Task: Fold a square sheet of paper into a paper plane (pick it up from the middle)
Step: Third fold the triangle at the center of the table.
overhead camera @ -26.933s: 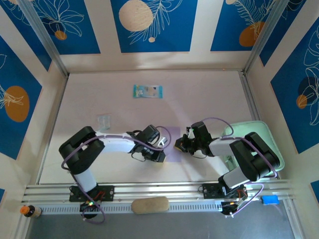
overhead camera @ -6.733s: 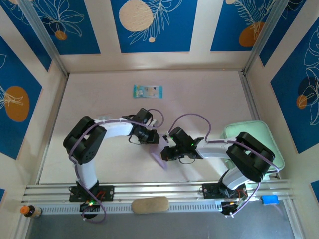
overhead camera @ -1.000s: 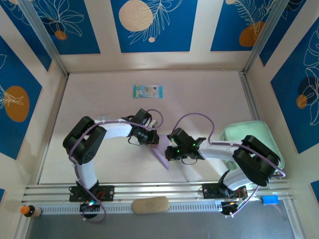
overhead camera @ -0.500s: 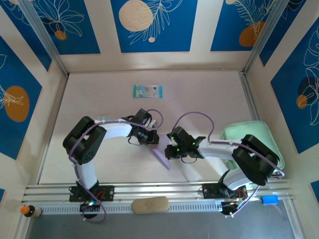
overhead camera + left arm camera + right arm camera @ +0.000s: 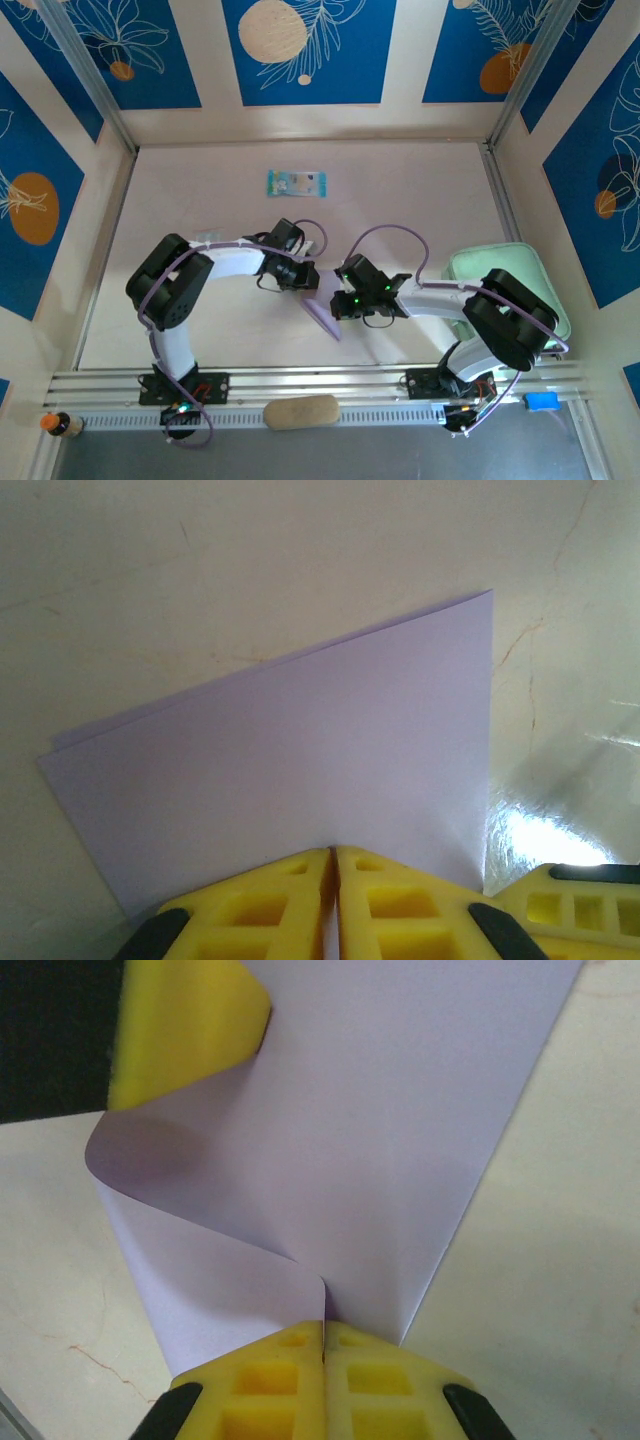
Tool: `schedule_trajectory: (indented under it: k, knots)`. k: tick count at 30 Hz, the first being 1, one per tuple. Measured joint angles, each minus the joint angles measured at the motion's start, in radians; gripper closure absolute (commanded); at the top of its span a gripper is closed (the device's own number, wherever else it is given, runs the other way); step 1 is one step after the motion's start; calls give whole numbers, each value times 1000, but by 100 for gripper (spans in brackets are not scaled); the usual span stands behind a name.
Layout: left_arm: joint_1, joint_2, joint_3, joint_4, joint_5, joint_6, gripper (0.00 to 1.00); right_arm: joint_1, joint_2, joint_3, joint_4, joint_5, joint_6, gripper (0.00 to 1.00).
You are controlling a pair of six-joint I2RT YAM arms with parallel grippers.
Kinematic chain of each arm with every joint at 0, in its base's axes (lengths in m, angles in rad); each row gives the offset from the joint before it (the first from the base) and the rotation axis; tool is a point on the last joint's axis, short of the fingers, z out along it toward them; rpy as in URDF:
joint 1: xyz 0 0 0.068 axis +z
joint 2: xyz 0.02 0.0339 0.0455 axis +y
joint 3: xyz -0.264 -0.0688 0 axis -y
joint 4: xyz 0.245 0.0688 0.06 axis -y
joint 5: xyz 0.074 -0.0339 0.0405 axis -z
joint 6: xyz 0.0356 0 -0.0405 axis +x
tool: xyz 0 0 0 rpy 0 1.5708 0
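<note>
the folded lilac sheet of paper (image 5: 324,314) sits just below the centre of the top view, between the two arms. the left gripper (image 5: 333,855), bottom centre of its wrist view, is slightly open over the sheet (two layers show along the far edge). the right gripper (image 5: 323,1328) is pinched tight on a curled edge.
</note>
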Motion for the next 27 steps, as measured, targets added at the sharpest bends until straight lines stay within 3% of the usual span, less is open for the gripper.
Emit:
schedule_trajectory:
  k: [17,22,27]
  knots:
    - [0,-50,46,-102,-47,3,73,-1,14,0,35,-3,7,100]
    - [0,-155,29,-100,-57,-21,82,-2,18,0,42,-5,8,100]
    - [-3,-311,-136,39,-16,-142,96,-3,20,-1,50,-6,19,100]
